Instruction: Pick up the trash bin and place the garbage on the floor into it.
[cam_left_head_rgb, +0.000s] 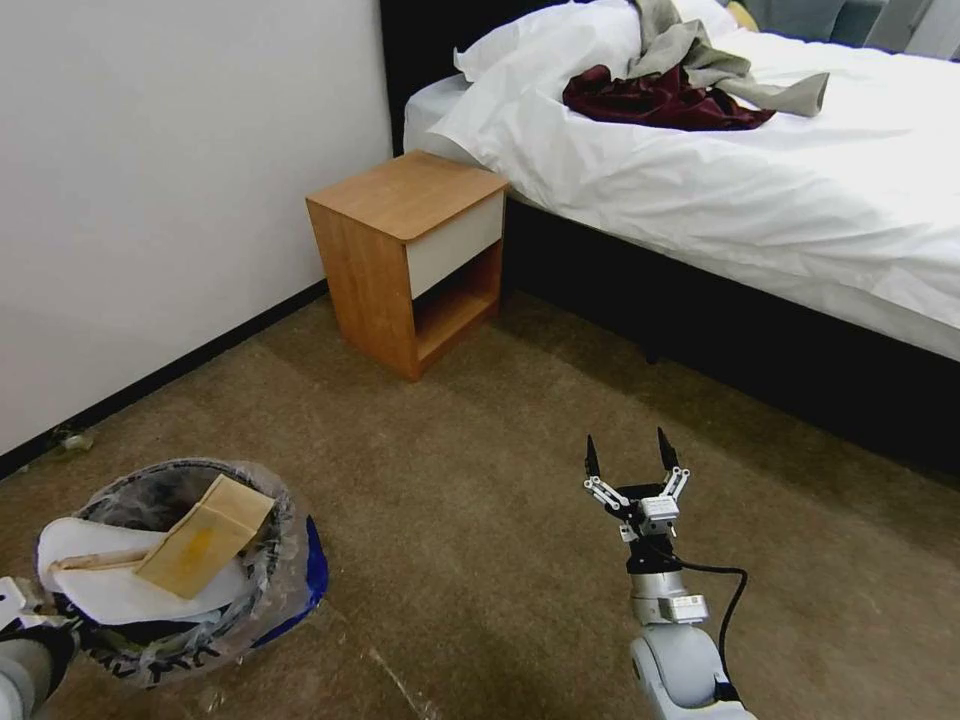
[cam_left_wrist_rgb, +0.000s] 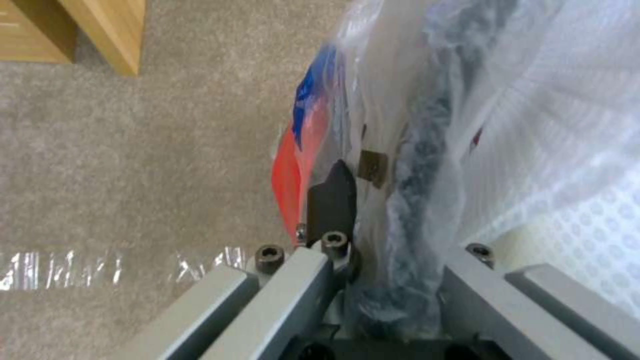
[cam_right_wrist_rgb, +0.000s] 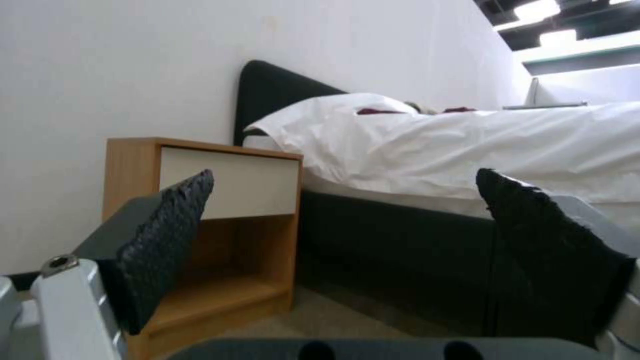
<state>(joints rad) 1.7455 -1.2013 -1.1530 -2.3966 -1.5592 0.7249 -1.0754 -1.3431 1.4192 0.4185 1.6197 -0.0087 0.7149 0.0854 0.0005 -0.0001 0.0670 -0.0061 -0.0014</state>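
L gripper (cam_left_wrist_rgb: 373, 200): jaws clamped on rim of trash bin (cam_left_head_rgb: 185, 570), one dark pad outside the bag liner, rim and crinkled plastic running between them. Bin sits at lower left of head view, held by L arm above floor (cam_left_head_rgb: 480, 560). Inside bin: white slipper (cam_left_head_rgb: 110, 575) w/ folded brown cardboard (cam_left_head_rgb: 205, 535) lying across it.

R gripper (cam_left_head_rgb: 631, 462): jaws wide open, nothing between, pointing toward nightstand (cam_left_head_rgb: 410, 255) and bed (cam_left_head_rgb: 760, 180). Dark red and grey clothes (cam_left_head_rgb: 680, 85) on bed.
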